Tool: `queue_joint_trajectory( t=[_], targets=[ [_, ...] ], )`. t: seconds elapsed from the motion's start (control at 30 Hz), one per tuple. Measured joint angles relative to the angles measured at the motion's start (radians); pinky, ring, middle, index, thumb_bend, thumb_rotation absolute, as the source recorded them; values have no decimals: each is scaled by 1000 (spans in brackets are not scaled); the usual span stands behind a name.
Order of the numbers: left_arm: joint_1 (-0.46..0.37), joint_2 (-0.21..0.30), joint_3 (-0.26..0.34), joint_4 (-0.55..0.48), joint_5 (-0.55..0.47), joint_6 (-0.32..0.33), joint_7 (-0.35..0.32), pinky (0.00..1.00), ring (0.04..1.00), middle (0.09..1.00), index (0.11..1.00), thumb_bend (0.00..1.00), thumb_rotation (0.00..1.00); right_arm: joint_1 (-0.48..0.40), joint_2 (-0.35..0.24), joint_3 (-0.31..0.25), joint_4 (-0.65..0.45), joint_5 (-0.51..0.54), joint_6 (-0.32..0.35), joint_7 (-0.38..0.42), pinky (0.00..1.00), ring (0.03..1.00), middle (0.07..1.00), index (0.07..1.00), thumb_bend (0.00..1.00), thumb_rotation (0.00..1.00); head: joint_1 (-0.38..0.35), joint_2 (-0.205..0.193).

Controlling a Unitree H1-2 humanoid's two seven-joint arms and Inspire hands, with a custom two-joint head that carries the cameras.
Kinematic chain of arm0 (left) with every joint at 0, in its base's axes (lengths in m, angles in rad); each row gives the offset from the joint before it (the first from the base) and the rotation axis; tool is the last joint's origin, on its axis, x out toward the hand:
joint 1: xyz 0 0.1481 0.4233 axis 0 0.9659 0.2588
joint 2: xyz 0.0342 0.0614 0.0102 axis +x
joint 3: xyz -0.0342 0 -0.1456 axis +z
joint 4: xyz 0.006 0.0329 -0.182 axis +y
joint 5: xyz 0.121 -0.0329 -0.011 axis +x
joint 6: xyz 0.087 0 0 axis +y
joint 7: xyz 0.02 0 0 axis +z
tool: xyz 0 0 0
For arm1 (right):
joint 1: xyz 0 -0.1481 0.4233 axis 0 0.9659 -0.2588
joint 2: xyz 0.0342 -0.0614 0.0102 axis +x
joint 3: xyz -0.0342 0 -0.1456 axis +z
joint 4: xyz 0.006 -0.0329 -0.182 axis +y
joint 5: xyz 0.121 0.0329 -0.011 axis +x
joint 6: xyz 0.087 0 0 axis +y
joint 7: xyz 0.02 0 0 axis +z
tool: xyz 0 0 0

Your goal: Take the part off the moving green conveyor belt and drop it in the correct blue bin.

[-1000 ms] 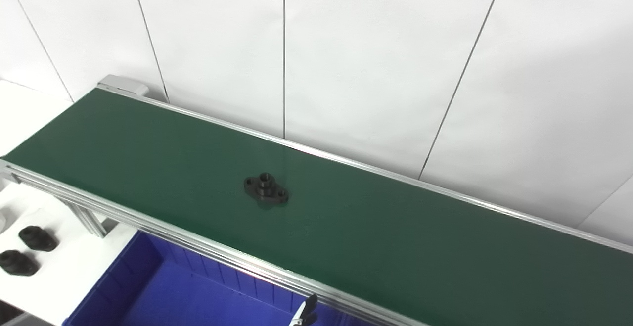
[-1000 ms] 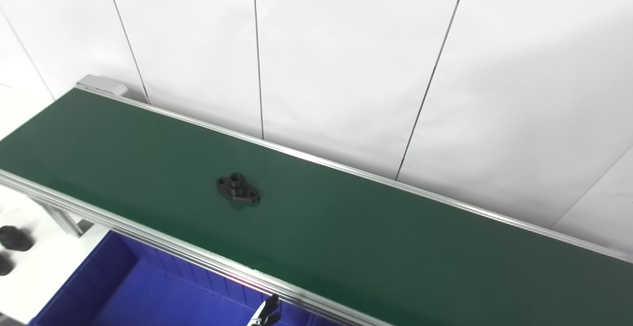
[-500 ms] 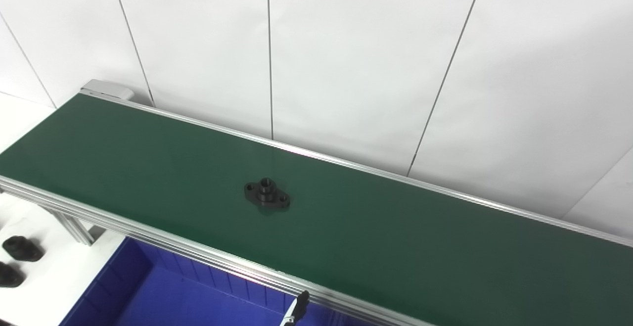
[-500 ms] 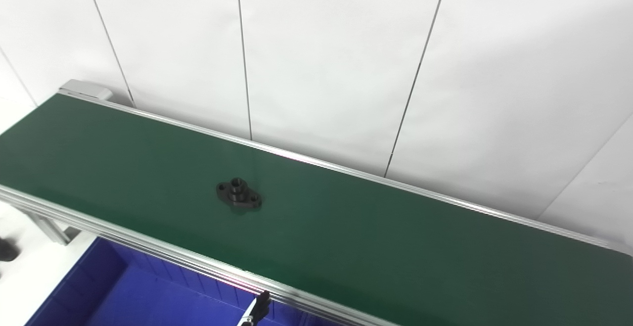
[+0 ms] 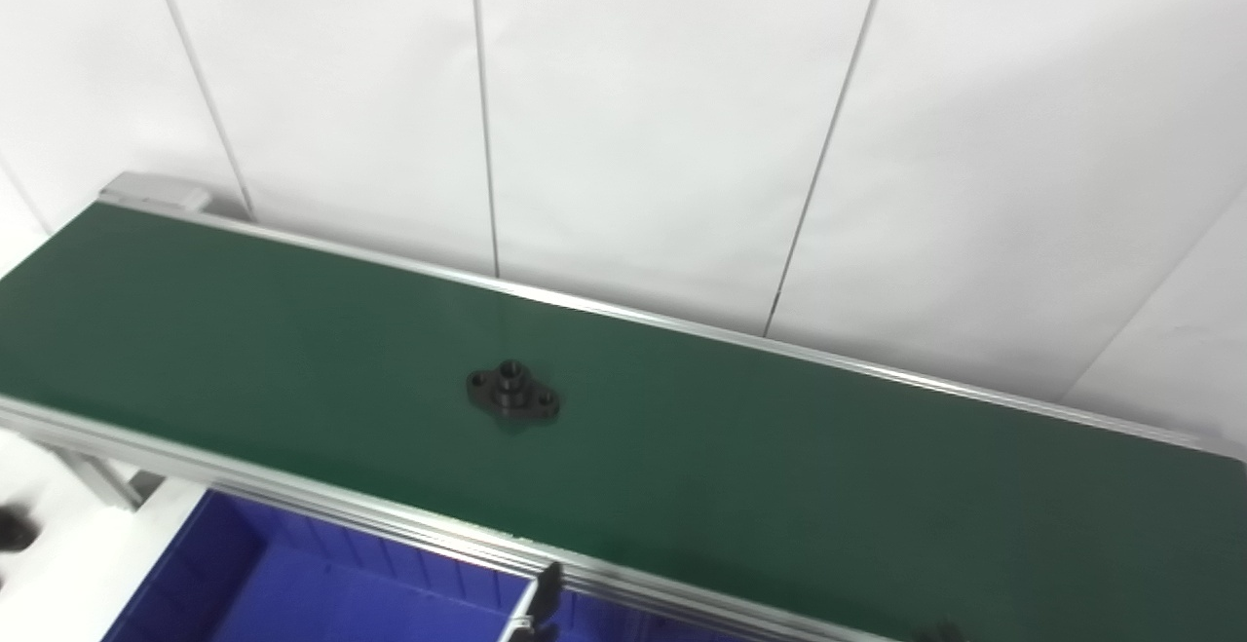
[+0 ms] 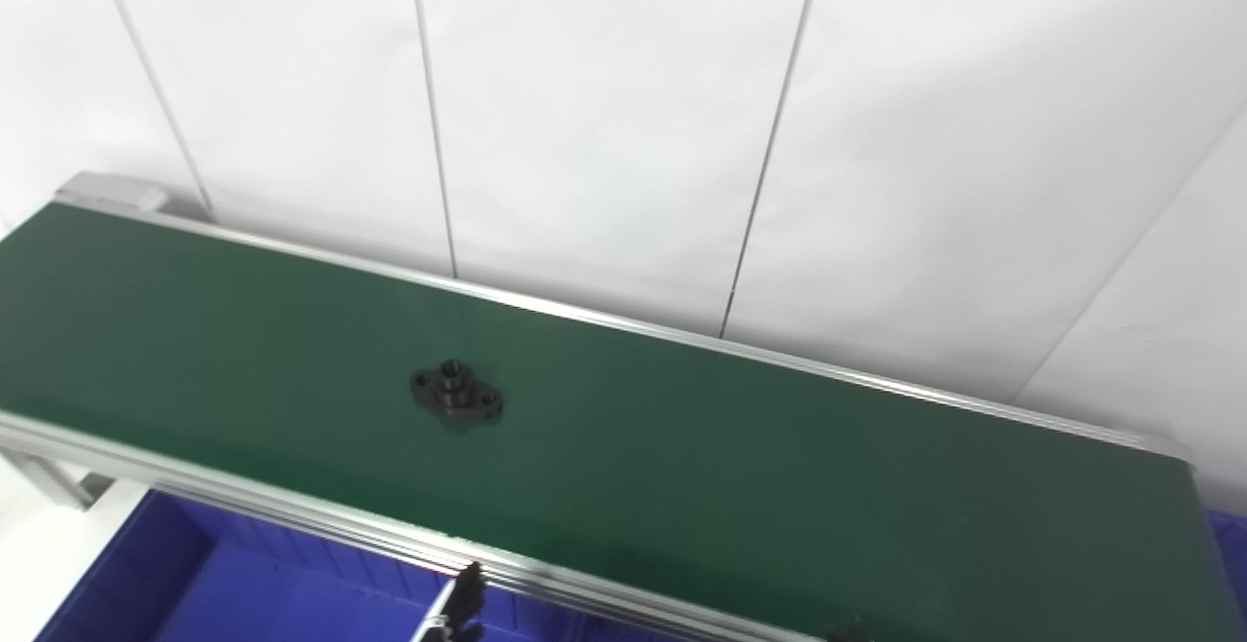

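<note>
— Mostly the camera has moved: the whole picture has swung to the right, so the belt's right-hand end now shows. Against the wall seam, though, the black two-eared flanged part [image 5: 513, 394] has crept from the seam's left to just right of it.

— Where does it sit now?

— Flat on the green conveyor belt [image 5: 779, 467], about midway across its width, hub upward, touching nothing else. It is well short of the belt's right end.

— And the hands?

— Only a black-tipped white finger shows, over the blue bin by the near rail, so I cannot tell whether the fingers are spread or pressed together. A dark speck at the bottom edge is too small to name.

— So which step is this?

— My guess: tracking, before any reach. Nothing has been picked.

— What does the next move call for?

— Bringing a hand in over the silver aluminium near rail [image 5: 292, 501], leading the drifting part rather than aiming where it lies, and pinching its raised hub.

— The drop?

— One blue plastic bin [image 5: 321, 603] lies below the near rail; a blue sliver [image 6: 1232, 535] past the belt's end may be another. Which is correct, I cannot tell.
</note>
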Motion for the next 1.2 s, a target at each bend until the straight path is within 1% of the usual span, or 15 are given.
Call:
queue_joint_trajectory(
  t=[0.07,0.13,0.2,0.27,0.33,0.43,0.5,0.6,0.67,0.77,0.87,0.97,1.03,1.1,1.2],
  targets=[
    [2,0,7,0,-1,4,-7,985,999,1000,1000,847,875,-23,13,-7,-40,-57,8,0,836,915,940,1000,762,730,-9,9],
    [4,0,11,0,-8,5,-13,997,1000,1000,1000,852,875,-54,32,-6,-88,-103,46,6,843,919,941,1000,805,713,-17,11],
    [4,0,16,-2,-19,9,-19,999,1000,1000,1000,868,874,-98,46,-4,-113,-137,92,23,845,934,959,1000,899,722,-23,14],
    [4,1,19,-6,-22,14,-24,1000,1000,1000,1000,868,874,-162,51,-3,-123,-167,156,50,837,934,965,996,927,720,-28,17],
    [5,1,20,-15,-25,17,-33,1000,1000,1000,1000,872,870,-221,54,-6,-138,-193,227,76,819,925,964,984,944,712,-29,18],
    [7,1,19,-30,-44,21,-43,1000,1000,1000,1000,880,873,-312,62,-6,-164,-225,335,124,827,922,959,980,942,691,-31,22],
    [8,1,19,-30,-44,25,-50,1000,1000,1000,1000,880,890,-359,62,-6,-174,-241,385,149,811,907,942,975,946,681,-29,23],
    [11,-1,19,-30,-43,27,-54,1000,1000,1000,1000,883,909,-431,56,-3,-171,-294,479,198,791,893,932,967,956,678,-28,22],
    [11,-2,19,-30,-42,27,-55,1000,1000,1000,1000,865,912,-484,52,-1,-160,-340,526,219,774,880,919,956,971,669,-22,22],
    [11,-2,19,-29,-43,27,-57,1000,1000,1000,1000,883,924,-567,49,9,-110,-392,573,230,748,872,911,941,996,647,-18,23],
    [12,-4,18,-30,-43,27,-57,1000,1000,1000,1000,901,921,-653,47,27,-23,-442,610,235,756,872,910,937,1000,642,-12,25],
    [14,-4,15,-31,-44,28,-60,1000,1000,1000,1000,897,928,-740,38,58,57,-494,636,241,766,875,903,933,1000,642,-3,26],
    [14,-5,14,-32,-43,29,-61,1000,1000,1000,1000,891,931,-779,34,78,101,-531,652,244,773,878,901,935,1000,668,-2,26],
    [15,-5,13,-32,-43,30,-62,1000,1000,1000,1000,894,924,-824,29,109,152,-583,675,247,779,872,897,931,1000,663,0,26],
    [16,-6,11,-34,-43,30,-63,1000,1000,1000,1000,912,923,-875,28,142,221,-629,706,252,769,860,891,928,1000,653,5,28]
  ],
)
